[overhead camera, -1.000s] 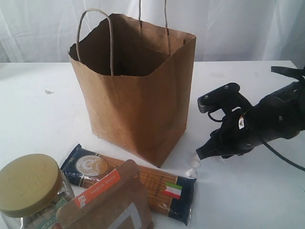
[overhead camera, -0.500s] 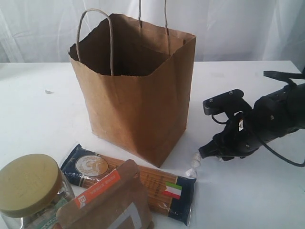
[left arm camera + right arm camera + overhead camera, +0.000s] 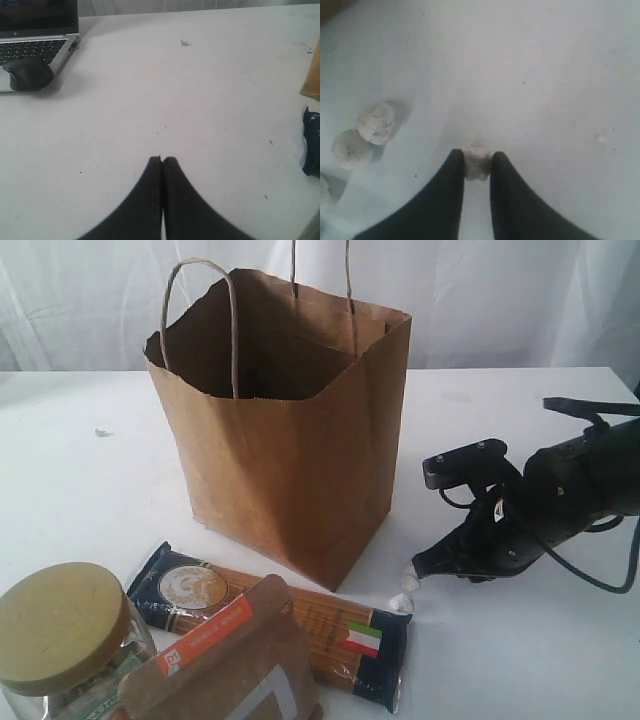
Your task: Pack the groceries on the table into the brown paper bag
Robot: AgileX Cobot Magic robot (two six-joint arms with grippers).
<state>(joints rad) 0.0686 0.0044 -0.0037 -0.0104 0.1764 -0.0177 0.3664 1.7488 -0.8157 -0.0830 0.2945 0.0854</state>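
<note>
While the brown paper bag (image 3: 290, 470) stands open on the table (image 3: 80, 490), the R gripper (image 3: 477, 159) sits low beside it, fingers pinching a small white lump (image 3: 477, 167). A few more lumps (image 3: 376, 122) lie near. The L gripper (image 3: 162, 160) has its fingers pressed together w/ nothing in them. Just in front of the bag lie the spaghetti pack (image 3: 300, 625), pouch (image 3: 235, 660) & jar (image 3: 60, 635).
</note>
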